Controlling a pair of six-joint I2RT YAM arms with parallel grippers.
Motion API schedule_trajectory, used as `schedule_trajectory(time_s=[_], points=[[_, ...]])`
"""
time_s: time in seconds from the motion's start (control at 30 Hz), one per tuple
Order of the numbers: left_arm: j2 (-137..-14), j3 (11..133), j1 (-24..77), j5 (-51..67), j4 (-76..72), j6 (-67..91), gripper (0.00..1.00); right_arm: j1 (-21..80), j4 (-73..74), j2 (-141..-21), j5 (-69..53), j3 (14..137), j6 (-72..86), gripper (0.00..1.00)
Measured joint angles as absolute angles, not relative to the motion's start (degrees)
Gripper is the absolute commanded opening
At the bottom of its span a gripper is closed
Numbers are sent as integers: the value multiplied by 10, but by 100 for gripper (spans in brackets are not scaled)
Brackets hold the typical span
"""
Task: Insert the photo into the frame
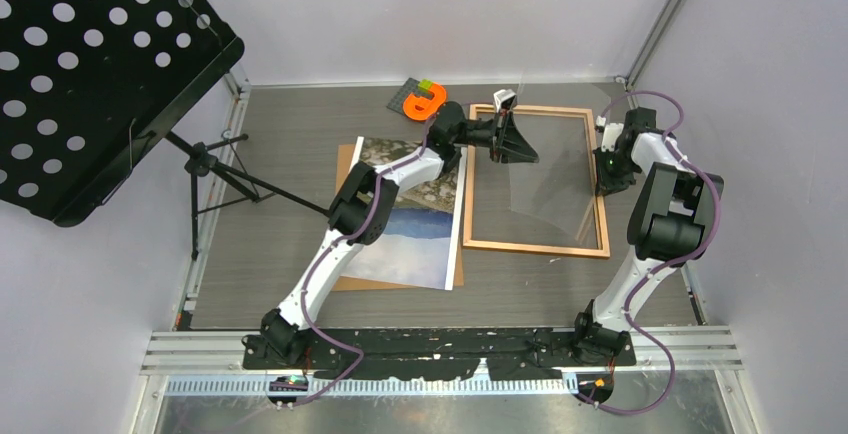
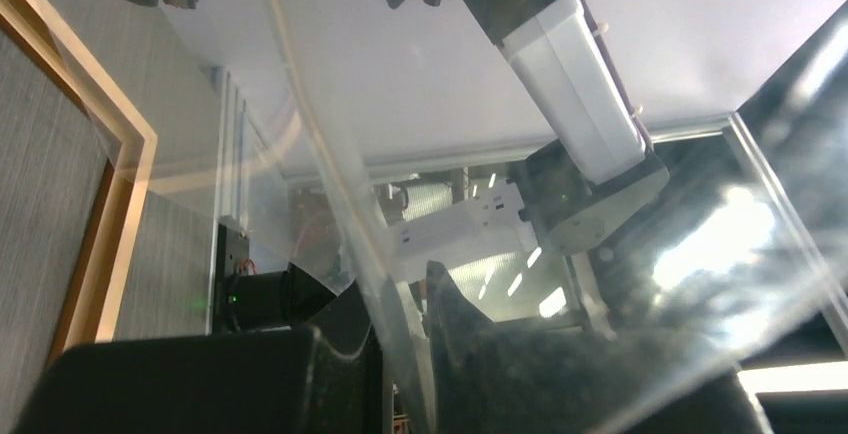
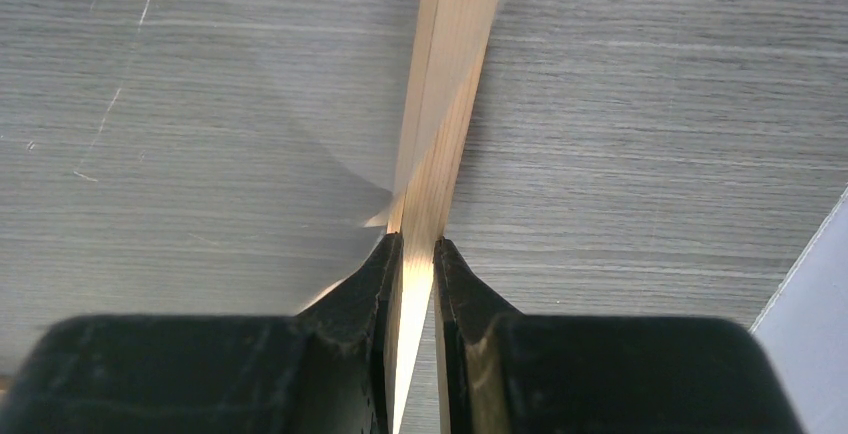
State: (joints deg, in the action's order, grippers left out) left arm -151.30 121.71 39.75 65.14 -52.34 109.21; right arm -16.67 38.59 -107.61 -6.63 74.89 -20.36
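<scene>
The photo (image 1: pixel 420 234) lies face up on the table, left of the frame (image 1: pixel 535 247) and partly under my left arm. My left gripper (image 1: pixel 518 144) hovers over the frame's upper left part, shut on a clear sheet (image 1: pixel 550 184) that slants from the jaws down into the frame. In the left wrist view the sheet (image 2: pixel 330 154) runs between the fingers of that gripper (image 2: pixel 415 299), with the frame's corner (image 2: pixel 120 204) at the left. My right gripper (image 1: pixel 608 179) is shut on the frame's right rail (image 3: pixel 450 74), one finger on each side of the gripper's centre (image 3: pixel 418 249).
A brown backing board (image 1: pixel 345 169) lies under the photo. An orange object (image 1: pixel 425 102) on a dark mat sits at the back. A black perforated music stand (image 1: pixel 90 74) on a tripod fills the left. White walls enclose the table.
</scene>
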Motion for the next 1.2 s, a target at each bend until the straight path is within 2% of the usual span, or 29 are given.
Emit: schedule_trajectory(time_s=[0.23,0.3,0.5,0.63,1.2], points=[[-1512,1200,398,644,-542,1094,0,-167,385,-1076,-66,748,-204,6],[-1512,1192,398,638,-545,1096,0,-167,383,-1074,-66,746,-202,11],[-1494,1155,396,625,-542,1093,0,-182,367,-1068,-82,734,-178,35],[-1486,1153,394,626,-534,1087,0,-209,342,-1072,-114,719,-159,42],[-1484,1173,385,620,-493,1055,0,-287,343,-1063,-196,721,-139,45]])
